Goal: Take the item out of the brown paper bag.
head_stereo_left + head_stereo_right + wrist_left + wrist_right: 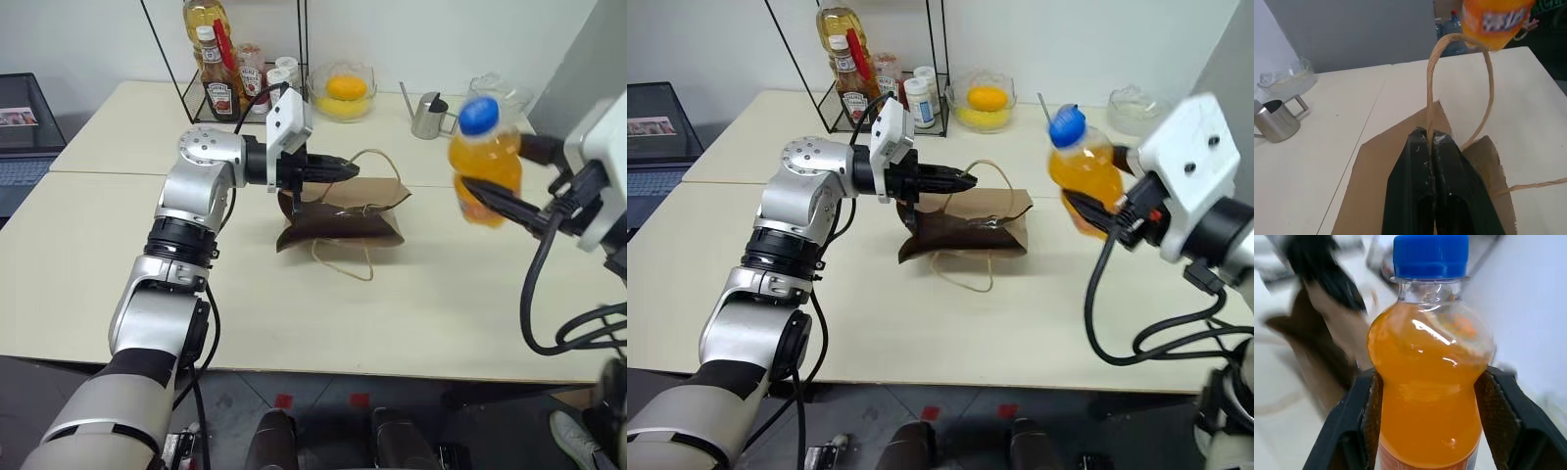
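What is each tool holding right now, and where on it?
Right tool: orange drink bottle, by its body. Left tool: paper bag, by one handle.

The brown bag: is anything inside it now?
The bag stands upright on the table, with no bulge to see, but its inside is hidden. The orange bottle is out, held up by the right gripper.
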Action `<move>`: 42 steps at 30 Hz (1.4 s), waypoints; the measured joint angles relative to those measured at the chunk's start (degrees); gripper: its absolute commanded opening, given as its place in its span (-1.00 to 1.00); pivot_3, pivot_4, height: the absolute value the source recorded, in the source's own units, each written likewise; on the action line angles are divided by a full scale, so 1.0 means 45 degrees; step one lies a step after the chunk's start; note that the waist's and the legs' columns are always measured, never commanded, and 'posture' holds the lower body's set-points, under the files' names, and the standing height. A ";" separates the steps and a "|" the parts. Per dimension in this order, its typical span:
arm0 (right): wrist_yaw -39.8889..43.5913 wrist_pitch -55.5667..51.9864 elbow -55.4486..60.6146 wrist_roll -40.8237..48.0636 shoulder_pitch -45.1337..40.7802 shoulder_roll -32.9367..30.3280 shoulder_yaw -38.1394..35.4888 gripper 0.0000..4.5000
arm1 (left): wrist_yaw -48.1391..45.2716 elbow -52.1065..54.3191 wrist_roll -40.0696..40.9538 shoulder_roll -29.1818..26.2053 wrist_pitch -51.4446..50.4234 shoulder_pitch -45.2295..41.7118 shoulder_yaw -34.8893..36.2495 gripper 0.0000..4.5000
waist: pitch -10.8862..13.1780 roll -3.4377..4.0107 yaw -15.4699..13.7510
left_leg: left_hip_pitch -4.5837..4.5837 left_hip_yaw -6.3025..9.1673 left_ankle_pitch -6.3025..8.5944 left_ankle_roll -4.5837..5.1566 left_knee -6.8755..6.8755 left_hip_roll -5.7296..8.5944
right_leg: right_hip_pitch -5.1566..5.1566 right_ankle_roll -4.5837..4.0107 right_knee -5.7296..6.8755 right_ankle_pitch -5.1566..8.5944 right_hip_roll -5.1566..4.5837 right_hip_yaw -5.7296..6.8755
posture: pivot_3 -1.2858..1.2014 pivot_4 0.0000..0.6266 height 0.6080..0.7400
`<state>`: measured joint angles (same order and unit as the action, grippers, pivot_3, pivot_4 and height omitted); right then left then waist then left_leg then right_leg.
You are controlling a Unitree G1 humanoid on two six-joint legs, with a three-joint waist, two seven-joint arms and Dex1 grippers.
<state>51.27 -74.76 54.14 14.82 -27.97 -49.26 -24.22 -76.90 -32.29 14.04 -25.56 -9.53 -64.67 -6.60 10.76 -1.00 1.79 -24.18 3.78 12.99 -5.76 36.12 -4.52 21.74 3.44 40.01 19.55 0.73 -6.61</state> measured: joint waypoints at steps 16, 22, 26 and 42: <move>-0.2453 0.9716 -0.7222 -0.6556 0.2646 -0.2309 0.7708 0.06 | 0.0133 0.0537 -0.0027 0.0121 -0.0078 0.0159 0.0021 -1.00 | 0.0004 0.0008 0.0251 | 0.0012 -0.0034 -0.0028 -0.0045 -0.0002 0.0006 | 0.0010 0.0003 -0.0002 -0.0001 -0.0008 -0.0032 | 0.03 -0.52 1.00; -0.2610 1.0157 -0.7951 -0.7825 0.2332 -0.1737 0.8467 0.06 | 0.0282 0.0914 0.0006 0.0023 -0.0297 0.0396 0.0030 -1.00 | 0.0003 0.0007 0.0225 | 0.0014 -0.0031 -0.0029 -0.0048 0.0003 0.0005 | -0.0003 0.0003 -0.0003 -0.0001 -0.0012 -0.0025 | 0.03 -0.52 1.00; -0.2637 1.0103 -0.7878 -0.8181 0.2555 -0.1438 0.8341 0.38 | 0.0306 0.1154 0.0037 0.0003 -0.0413 0.0487 0.0038 -1.00 | 0.0003 0.0006 0.0197 | 0.0026 -0.0023 -0.0029 -0.0049 0.0010 0.0005 | -0.0025 0.0003 -0.0001 -0.0002 -0.0012 -0.0014 | 0.03 -0.52 1.00; -0.0789 0.7949 -0.4527 -0.5357 0.2689 -0.0602 0.4980 0.99 | 0.0990 0.0547 -0.0009 0.0035 -0.0484 0.0276 0.0082 -1.00 | 0.0003 0.0007 0.0187 | 0.0051 -0.0014 -0.0029 -0.0047 0.0006 0.0005 | -0.0053 0.0003 0.0003 -0.0002 -0.0010 -0.0008 | 0.03 -0.52 1.00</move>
<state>47.72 -38.99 33.77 -9.29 -15.86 -51.97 -1.81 -72.44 -29.83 14.00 -25.40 -11.71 -63.42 -6.23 10.77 -0.97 2.63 -23.95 3.71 12.86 -5.97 36.15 -4.50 21.50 3.46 40.03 19.55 0.68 -6.64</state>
